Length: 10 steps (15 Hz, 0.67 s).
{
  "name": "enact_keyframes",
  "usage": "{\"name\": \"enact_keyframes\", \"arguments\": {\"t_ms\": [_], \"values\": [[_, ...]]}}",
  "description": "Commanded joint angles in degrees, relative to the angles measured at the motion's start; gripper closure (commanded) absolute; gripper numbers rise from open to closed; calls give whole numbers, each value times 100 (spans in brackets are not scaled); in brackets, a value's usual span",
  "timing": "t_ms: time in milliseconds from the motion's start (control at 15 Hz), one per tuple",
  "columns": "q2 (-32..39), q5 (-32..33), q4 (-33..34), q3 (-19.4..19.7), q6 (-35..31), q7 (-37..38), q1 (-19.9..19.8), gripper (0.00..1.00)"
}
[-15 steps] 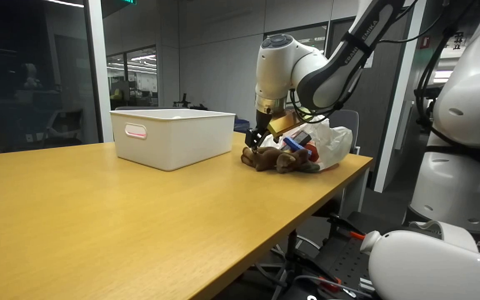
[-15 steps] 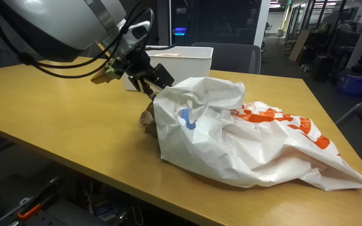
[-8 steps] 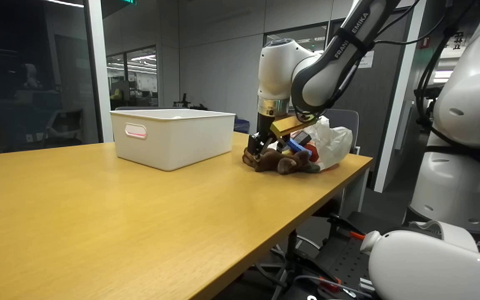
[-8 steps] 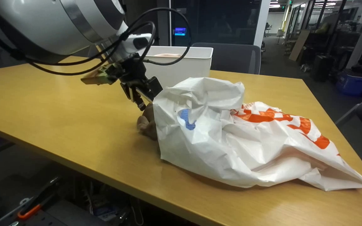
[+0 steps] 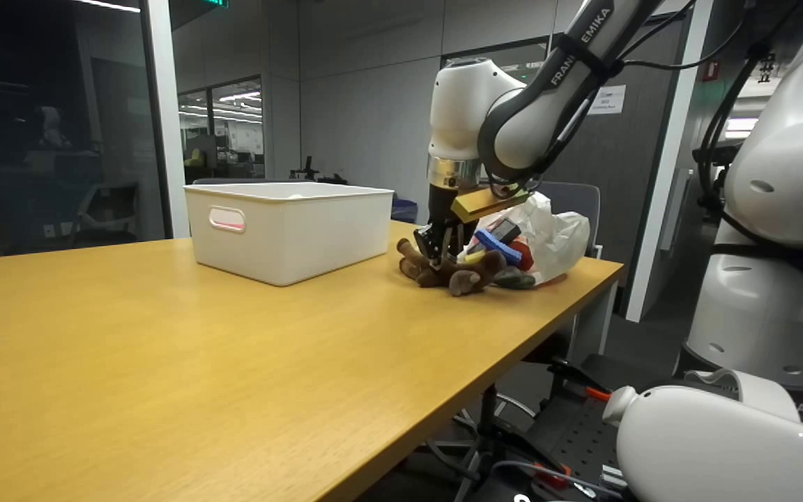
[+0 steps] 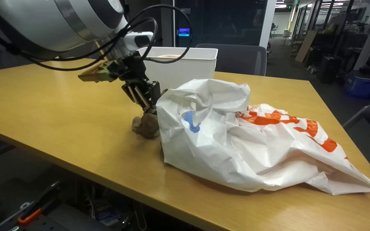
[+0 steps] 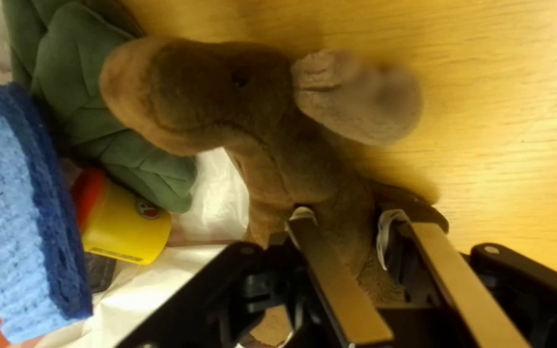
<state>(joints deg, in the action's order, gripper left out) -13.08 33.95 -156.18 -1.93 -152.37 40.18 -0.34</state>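
Tabletop [image 5: 234,362] lay beneath my gripper [image 7: 346,220], part-closed on the plush toy [image 7: 302,154]; a shallow pinch risked its soft body slipping.

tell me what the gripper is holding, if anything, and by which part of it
A brown plush animal: the gripper appears to pinch it across the torso, from both sides, just below the head.

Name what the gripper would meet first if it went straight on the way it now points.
The brown plush toy: the gripper points down onto it, with the toy's body between the fingers. Beyond that, probably the table underneath; how deep the fingers sit is unclear.
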Motion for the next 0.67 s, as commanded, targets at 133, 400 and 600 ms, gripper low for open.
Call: {"name": "enact_keyframes", "arguments": {"t_ms": [133,400,600], "values": [[-376,-230,-107,-280,-45,-301,-193,100],[-760,-218,-192,-456,35,-270,-267,100],[-1259,184,-262,-764,229,141,-625,99]]}}
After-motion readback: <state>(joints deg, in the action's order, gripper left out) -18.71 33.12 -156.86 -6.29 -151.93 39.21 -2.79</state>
